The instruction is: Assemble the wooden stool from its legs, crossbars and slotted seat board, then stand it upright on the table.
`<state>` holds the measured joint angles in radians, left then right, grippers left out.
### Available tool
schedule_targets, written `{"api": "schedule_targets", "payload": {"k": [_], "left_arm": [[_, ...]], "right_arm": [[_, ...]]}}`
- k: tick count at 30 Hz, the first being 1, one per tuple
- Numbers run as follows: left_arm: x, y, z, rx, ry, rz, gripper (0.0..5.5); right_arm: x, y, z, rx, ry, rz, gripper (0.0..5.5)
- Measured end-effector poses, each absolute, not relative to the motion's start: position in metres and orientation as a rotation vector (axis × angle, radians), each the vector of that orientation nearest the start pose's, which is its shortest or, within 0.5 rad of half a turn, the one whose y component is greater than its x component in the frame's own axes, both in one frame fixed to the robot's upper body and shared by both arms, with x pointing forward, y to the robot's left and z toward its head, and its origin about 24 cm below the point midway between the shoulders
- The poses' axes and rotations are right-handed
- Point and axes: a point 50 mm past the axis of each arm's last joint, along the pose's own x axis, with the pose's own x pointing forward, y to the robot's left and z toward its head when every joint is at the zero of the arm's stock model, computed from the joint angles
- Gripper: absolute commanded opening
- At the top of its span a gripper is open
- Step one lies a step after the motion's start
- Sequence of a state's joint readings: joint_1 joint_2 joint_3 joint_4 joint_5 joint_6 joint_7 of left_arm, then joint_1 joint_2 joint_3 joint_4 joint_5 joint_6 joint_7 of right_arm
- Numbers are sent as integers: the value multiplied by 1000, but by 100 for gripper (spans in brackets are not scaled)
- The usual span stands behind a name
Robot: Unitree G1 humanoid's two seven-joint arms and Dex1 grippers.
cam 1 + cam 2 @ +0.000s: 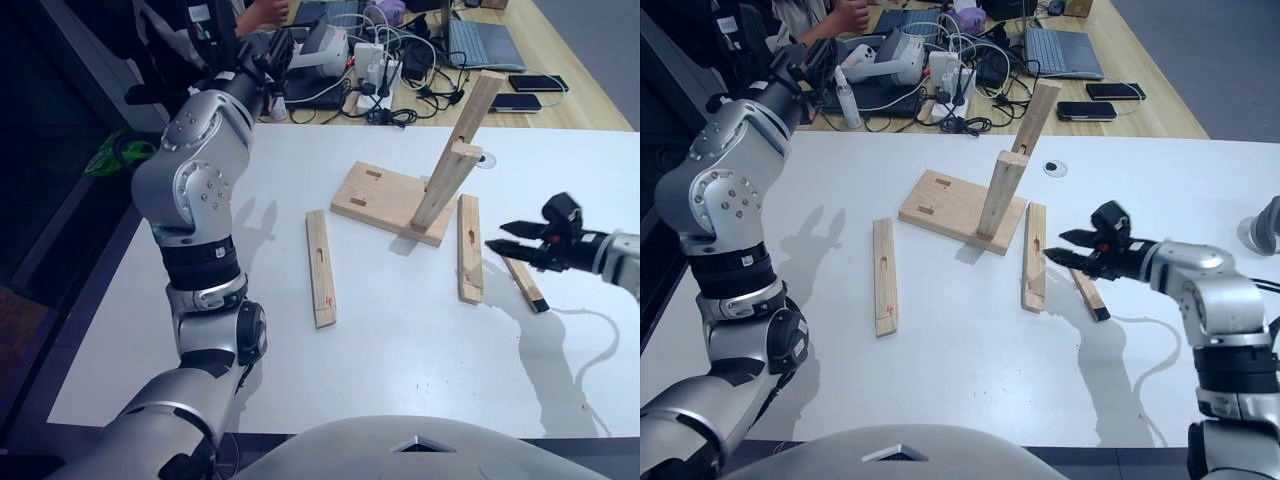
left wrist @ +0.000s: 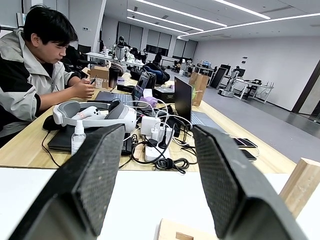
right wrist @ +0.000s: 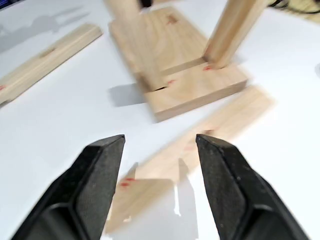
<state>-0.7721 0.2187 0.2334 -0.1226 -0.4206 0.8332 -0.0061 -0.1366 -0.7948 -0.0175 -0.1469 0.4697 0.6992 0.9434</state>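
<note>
One seat board (image 1: 385,200) lies flat near the middle of the white table (image 1: 400,360). At its right edge one leg (image 1: 440,190) stands tilted, with a second upright piece (image 1: 478,100) just behind it. Two more legs lie flat: one (image 1: 320,267) left of the board, one (image 1: 469,247) just right of it. The right claw (image 1: 500,236) hovers with its fingers spread, above a short crossbar (image 1: 527,283) beside that leg. The left claw (image 2: 160,150) is raised at the table's far left, also with its fingers apart and holding nothing.

Right wrist: I see upright leg (image 3: 232,30) beyond jaws, cut off by frame edge; flat leg (image 3: 225,120) just past jaw tips blurred, marks unreadable. Left wrist: seat board (image 2: 167,231) between jaws cropped to one corner. Head view: crossbar (image 1: 528,288) beneath right gripper (image 1: 495,235) part-hidden.
</note>
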Motion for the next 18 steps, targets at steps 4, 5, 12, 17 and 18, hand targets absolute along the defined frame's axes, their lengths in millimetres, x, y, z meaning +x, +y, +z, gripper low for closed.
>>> {"api": "schedule_targets", "payload": {"k": [4, 5, 12, 17, 18], "left_arm": [[339, 159, 234, -187, -71, -211, 252], [337, 159, 234, -185, -73, -211, 252], [326, 150, 215, -179, -25, -216, 252], [325, 142, 214, -175, -24, -237, 252], [325, 142, 214, -174, -23, -238, 252]], "right_arm": [[225, -173, 86, 53, 461, 975, 266], [226, -160, 89, 87, 414, 950, 266], [254, -107, 113, 252, 194, 672, 266], [284, -83, 118, 286, 156, 511, 266], [288, -85, 118, 277, 156, 476, 266]]}}
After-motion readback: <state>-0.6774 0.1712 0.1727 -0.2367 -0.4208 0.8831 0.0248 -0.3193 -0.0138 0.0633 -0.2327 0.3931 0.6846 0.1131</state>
